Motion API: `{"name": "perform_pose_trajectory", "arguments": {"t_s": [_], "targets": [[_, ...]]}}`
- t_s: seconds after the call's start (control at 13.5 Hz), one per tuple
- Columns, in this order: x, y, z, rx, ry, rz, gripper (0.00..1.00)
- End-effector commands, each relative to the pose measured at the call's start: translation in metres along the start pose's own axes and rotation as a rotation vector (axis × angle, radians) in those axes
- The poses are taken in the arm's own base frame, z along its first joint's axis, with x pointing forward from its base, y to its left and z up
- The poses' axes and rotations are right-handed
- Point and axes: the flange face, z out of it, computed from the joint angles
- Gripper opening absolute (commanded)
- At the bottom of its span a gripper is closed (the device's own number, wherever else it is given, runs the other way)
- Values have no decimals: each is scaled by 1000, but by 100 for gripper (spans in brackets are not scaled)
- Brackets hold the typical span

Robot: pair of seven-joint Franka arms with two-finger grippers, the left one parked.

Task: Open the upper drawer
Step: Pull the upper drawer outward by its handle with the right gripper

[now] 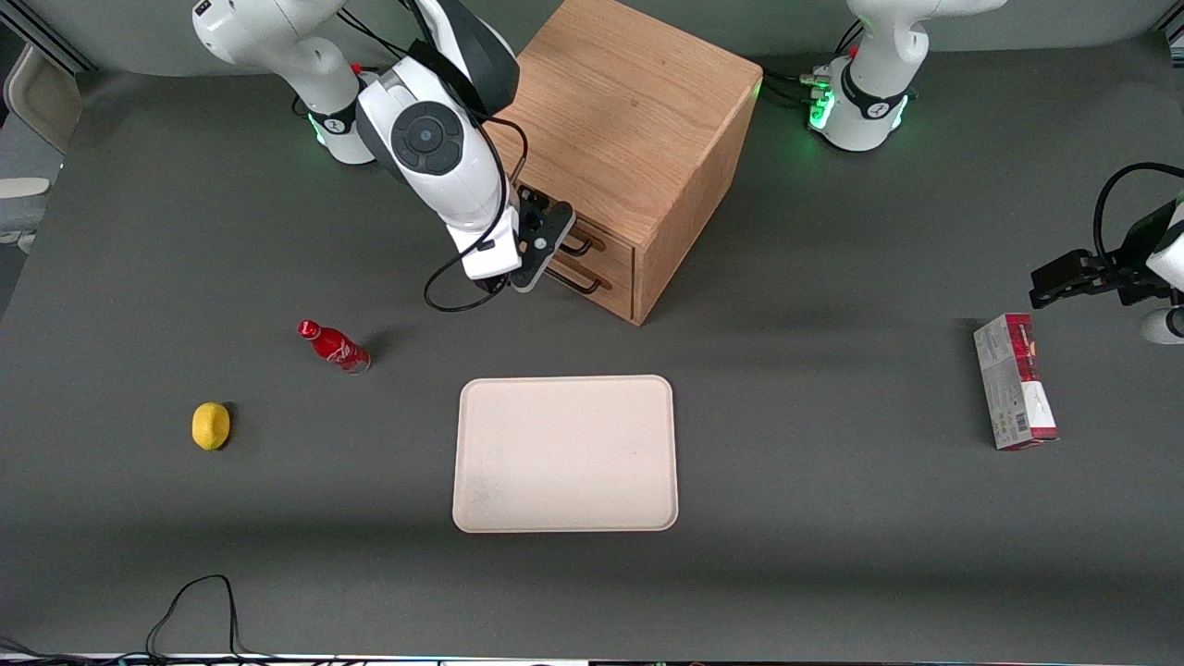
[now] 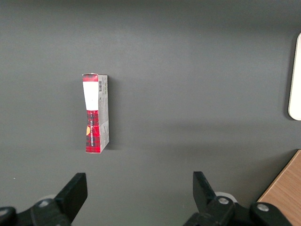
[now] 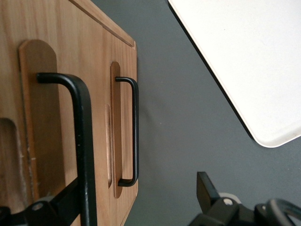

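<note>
The gripper (image 1: 553, 242) hangs in front of the cabinet (image 1: 638, 102), fingers (image 3: 206, 184) apart, with the upper drawer's handle (image 3: 83, 141) seemingly between them. The upper drawer (image 1: 603, 242) sits at the top of the cabinet front, above the bottom drawer (image 1: 618, 289), and looks fully shut. The step in hand is probably the grasp. Next, the fingers should close on the bar and pull straight out.

Right arm reaching low, claw (image 1: 556, 242) pointing almost straight down, fingers apart, seemingly not yet clamped
</note>
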Motion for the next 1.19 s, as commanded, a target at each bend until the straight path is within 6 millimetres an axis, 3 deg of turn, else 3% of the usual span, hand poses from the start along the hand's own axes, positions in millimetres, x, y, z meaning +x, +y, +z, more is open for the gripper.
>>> {"name": "perform_pose_trajectory", "arguments": {"t_s": [0.0, 0.52, 1.11], "targets": [[1, 12, 12, 9, 12, 7, 100], [1, 19, 7, 0, 18, 15, 100], [3, 54, -8, -20, 46, 15, 100]]}}
